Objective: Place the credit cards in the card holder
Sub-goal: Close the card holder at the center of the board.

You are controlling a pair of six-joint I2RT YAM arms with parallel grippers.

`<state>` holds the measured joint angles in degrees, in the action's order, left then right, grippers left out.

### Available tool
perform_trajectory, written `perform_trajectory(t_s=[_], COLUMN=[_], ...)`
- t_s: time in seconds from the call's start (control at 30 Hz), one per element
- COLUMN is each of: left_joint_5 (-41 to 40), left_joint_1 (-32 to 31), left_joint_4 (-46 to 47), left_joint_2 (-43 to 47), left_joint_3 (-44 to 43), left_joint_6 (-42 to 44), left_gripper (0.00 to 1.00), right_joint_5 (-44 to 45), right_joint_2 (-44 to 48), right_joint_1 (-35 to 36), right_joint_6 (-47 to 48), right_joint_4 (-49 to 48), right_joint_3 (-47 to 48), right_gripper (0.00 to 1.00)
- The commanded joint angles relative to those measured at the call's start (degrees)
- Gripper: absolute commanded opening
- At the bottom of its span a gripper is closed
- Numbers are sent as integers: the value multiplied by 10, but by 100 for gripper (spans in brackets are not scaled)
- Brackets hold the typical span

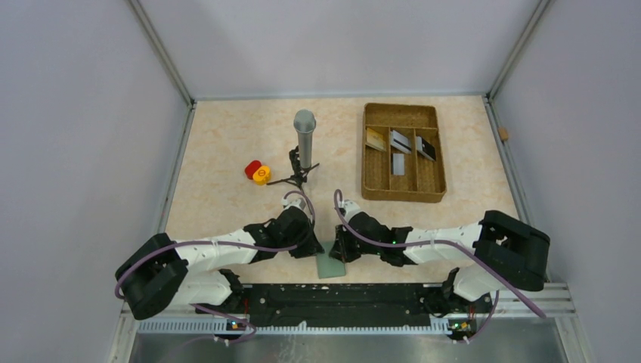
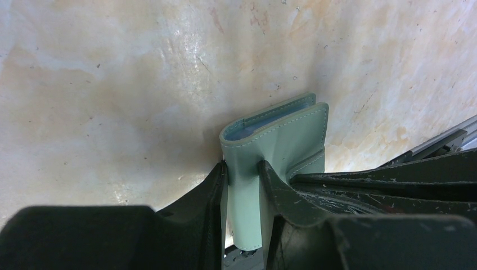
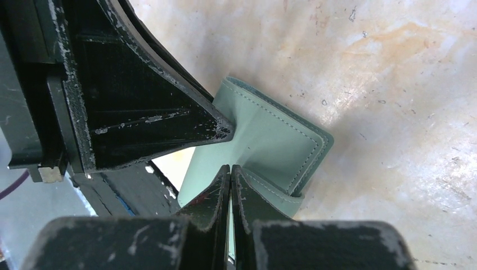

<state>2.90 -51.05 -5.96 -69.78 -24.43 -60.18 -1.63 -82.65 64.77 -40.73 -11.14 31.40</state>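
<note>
Left gripper (image 2: pixel 242 169) is clamped on the folded card holder (image 2: pixel 275 138), which lies nearly flat at the near edge of the table (image 1: pixel 219 144). The right gripper (image 3: pixel 231 170) has its fingers pressed tight together on what looks like a thin flap of the holder, though that is hard to confirm. The credit cards (image 1: pixel 401 147) lie well apart in the brown tray (image 1: pixel 404 198), far right.

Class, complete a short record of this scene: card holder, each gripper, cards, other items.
Card holder: folded, at the table's near edge
Left gripper: shut on card holder
Right gripper: shut on a thin flap of it
Credit cards: several, in the brown tray
Other: microphone on stand; red and yellow round items
</note>
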Motion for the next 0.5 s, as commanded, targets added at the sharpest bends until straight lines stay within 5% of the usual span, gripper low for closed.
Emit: perform_trajectory(t_s=[0.0, 0.47], left_joint_5=[-54, -57], left_joint_1=[-1, -1], left_joint_4=[-70, -68], left_joint_2=[-17, -36], left_joint_3=[21, 10], left_joint_6=[8, -9], left_gripper=[28, 27], right_joint_5=[5, 41], right_joint_2=[9, 29], right_joint_1=[16, 50], right_joint_6=[-21, -75], right_joint_4=[38, -12], right_joint_3=[-40, -100], right_gripper=[0, 0])
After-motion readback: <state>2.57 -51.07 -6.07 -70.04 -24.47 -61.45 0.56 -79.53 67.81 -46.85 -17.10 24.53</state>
